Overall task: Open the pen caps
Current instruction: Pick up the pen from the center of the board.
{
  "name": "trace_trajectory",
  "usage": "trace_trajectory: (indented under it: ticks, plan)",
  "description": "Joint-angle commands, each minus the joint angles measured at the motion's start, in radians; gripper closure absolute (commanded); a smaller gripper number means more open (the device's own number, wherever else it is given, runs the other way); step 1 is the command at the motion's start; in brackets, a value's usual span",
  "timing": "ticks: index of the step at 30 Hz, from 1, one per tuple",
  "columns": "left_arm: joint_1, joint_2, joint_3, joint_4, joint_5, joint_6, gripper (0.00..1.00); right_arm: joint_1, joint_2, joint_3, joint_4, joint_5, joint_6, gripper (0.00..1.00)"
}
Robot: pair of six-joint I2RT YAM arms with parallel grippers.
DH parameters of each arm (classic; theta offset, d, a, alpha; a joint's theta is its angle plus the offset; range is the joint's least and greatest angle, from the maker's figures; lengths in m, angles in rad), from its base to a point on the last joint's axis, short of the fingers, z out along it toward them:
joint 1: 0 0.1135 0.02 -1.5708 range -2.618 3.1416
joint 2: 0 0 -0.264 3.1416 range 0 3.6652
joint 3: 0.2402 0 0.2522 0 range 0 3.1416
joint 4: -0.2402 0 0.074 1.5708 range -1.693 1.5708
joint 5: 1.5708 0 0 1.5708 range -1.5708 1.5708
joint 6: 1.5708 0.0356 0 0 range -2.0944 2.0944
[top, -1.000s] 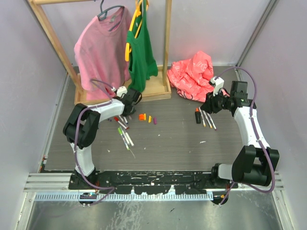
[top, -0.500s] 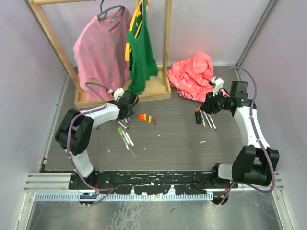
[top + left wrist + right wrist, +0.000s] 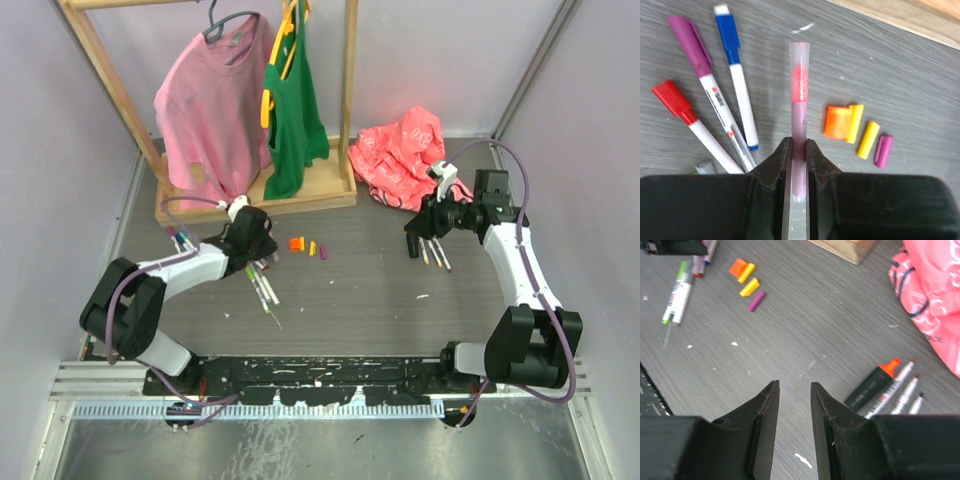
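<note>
My left gripper [image 3: 262, 243] [image 3: 799, 145] is shut on a pink pen [image 3: 800, 125] that points away from it, its clear cap [image 3: 799, 70] on, low over the table. Loose orange [image 3: 837, 122], yellow [image 3: 868, 140] and purple caps [image 3: 883, 151] lie just to its right. Capped red [image 3: 671, 95], purple [image 3: 690, 42] and blue pens [image 3: 730, 37] lie to its left. My right gripper [image 3: 416, 228] [image 3: 795, 386] is open and empty above the table, left of the black highlighter [image 3: 872, 385], which shows an orange tip, and several uncapped white pens [image 3: 900, 387].
A wooden clothes rack base [image 3: 255, 200] stands behind the left gripper, with pink and green shirts hanging. A red-pink bag [image 3: 405, 155] lies behind the right gripper. Green-ended pens [image 3: 262, 288] lie nearer the arm bases. Grey walls close both sides.
My left arm has swung its elbow out to the left and its gripper has come nearer, away from the rack. My right gripper has moved a little to the left.
</note>
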Motion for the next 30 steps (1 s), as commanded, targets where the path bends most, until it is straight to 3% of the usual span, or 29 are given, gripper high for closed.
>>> trace_trajectory:
  ticks: [1, 6, 10, 14, 19, 24, 30]
  plan:
    - [-0.004, -0.137, -0.135, 0.311, 0.139, -0.040, 1.00, 0.041, -0.055, -0.022, 0.057, -0.149, 0.055, 0.62]
    - [-0.040, -0.277, -0.278, 0.497, 0.168, -0.065, 1.00, 0.045, -0.099, -0.111, 0.246, -0.314, 0.228, 0.57]
    - [-0.104, -0.408, -0.354, 0.610, 0.148, -0.062, 1.00, 0.050, -0.130, -0.229, 0.566, -0.424, 0.523, 0.53]
    - [-0.214, -0.467, -0.418, 0.769, 0.103, -0.016, 1.00, 0.090, -0.152, -0.342, 0.950, -0.448, 0.772, 0.46]
    - [-0.345, -0.476, -0.434, 0.907, 0.040, 0.074, 1.00, 0.174, -0.167, -0.421, 1.240, -0.424, 0.963, 0.37]
    - [-0.455, -0.436, -0.415, 1.038, -0.018, 0.162, 1.00, 0.239, -0.162, -0.455, 1.398, -0.362, 1.141, 0.28]
    - [-0.543, -0.336, -0.376, 1.157, -0.081, 0.238, 1.00, 0.321, -0.192, -0.464, 1.411, -0.272, 1.264, 0.19]
